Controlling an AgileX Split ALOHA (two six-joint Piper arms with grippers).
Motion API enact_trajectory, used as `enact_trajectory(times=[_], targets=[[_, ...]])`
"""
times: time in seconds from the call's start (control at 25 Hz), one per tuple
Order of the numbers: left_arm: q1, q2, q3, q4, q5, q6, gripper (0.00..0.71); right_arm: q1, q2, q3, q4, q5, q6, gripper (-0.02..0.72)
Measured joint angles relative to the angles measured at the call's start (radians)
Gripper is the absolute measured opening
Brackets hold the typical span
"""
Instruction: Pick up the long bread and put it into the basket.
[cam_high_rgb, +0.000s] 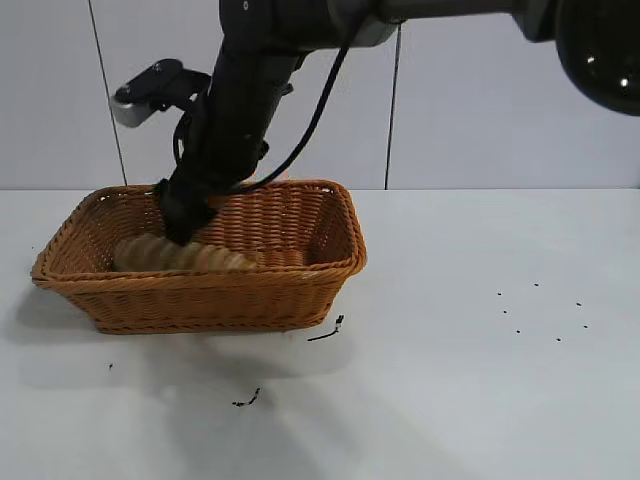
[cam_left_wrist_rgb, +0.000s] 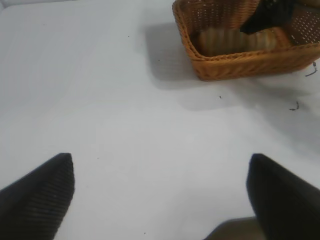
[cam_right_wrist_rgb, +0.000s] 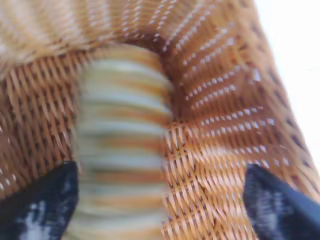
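Observation:
The long bread (cam_high_rgb: 185, 256), tan with twisted ridges, lies on the floor of the wicker basket (cam_high_rgb: 320, 275) along its front wall. It also shows in the right wrist view (cam_right_wrist_rgb: 122, 150) and in the left wrist view (cam_left_wrist_rgb: 235, 41). My right gripper (cam_high_rgb: 187, 228) reaches down into the basket just above the bread. Its fingers (cam_right_wrist_rgb: 42, 205) are spread wide, with the bread lying free between them. My left gripper (cam_left_wrist_rgb: 160, 192) is open and empty over bare table, well away from the basket (cam_left_wrist_rgb: 240, 62).
The basket stands at the left of the white table (cam_high_rgb: 480, 380). A few small dark crumbs (cam_high_rgb: 326, 333) lie in front of it and at the right. A wall stands behind.

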Motion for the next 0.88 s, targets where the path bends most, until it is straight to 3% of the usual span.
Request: enact_trajectory(times=[0.16,0.28,0.64,0.88], targets=[[0.000,0.000,0.000,0.000,0.000,0.000,0.696,-0.096,-0.029,-0.001,-0.025,0.044,0.180,0.660],[0.000,0.000,0.000,0.000,0.000,0.000,0.696,-0.192,-0.027,-0.001,-0.039,0.094,0.252,0.660],[0.000,0.000,0.000,0.000,0.000,0.000,0.696,-0.464,-0.054,-0.001,-0.059,0.169,0.260,0.659],[0.000,0.000,0.000,0.000,0.000,0.000,0.696,-0.561,-0.090,-0.001,-0.077,0.227,0.261,0.657]])
